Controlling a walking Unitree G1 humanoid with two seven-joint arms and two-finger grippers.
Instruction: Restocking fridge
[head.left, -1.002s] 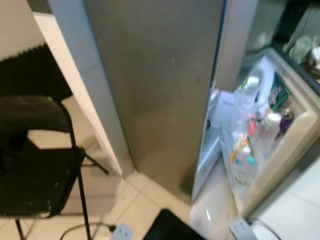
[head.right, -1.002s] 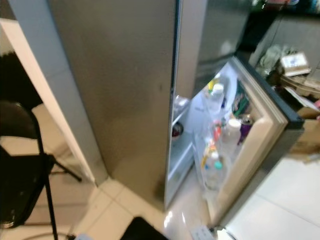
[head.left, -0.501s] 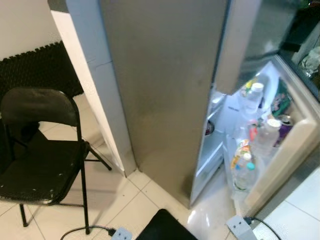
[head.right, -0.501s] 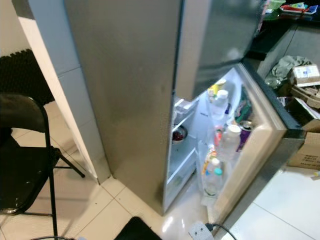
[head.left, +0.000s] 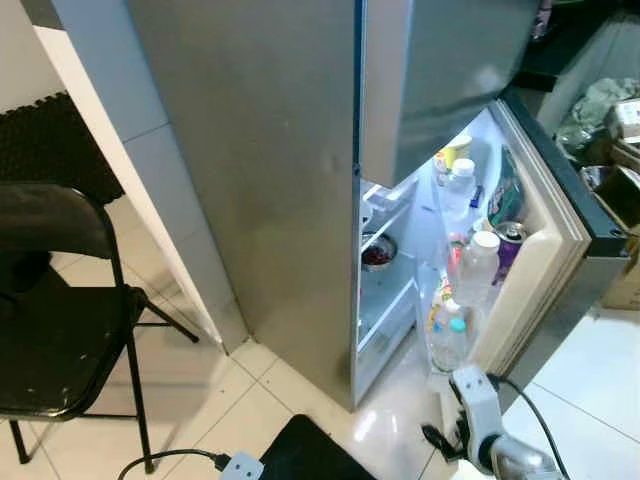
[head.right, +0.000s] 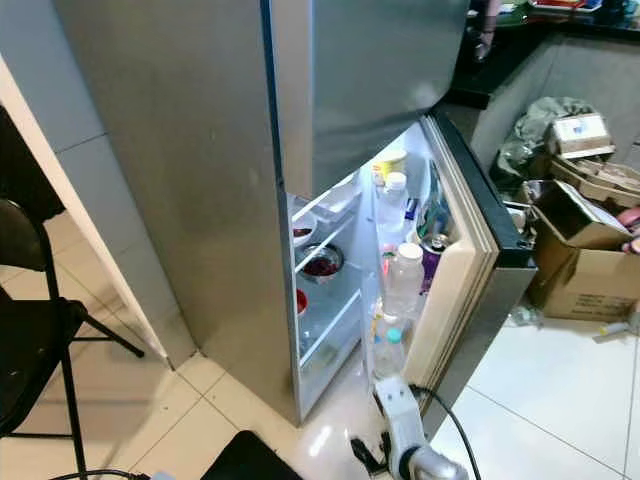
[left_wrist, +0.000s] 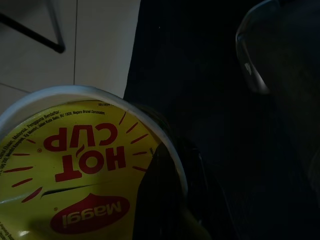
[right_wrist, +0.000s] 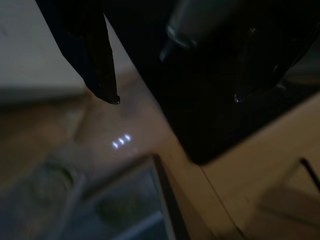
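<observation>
Stainless steel covers the tall fridge (head.left: 290, 180), whose lower door (head.left: 545, 265) stands swung open toward three o'clock, its lit inside on show. On the door rack stand clear bottles (head.left: 478, 268), a purple can (head.left: 510, 240) and a yellow tub (head.left: 455, 150) higher up; a smaller bottle with a teal cap (head.left: 450, 345) sits in the lowest rack. A bowl of something dark red (head.left: 378, 254) rests on an inner shelf. At nine o'clock is a black folding chair (head.left: 60, 320) on the pale tiled floor (head.left: 200, 400), with a white part of the left arm at six o'clock. Cardboard boxes (head.right: 585, 270) lie on the floor at three o'clock.

The left gripper (left_wrist: 170, 200) is clamped on a yellow-lidded noodle cup (left_wrist: 75, 170), one black finger across the lid's edge. The right arm (head.left: 480, 425) shows low at five o'clock, in front of the door; the right gripper (right_wrist: 170, 95) hangs in shadow, and I cannot tell how its fingers stand.
</observation>
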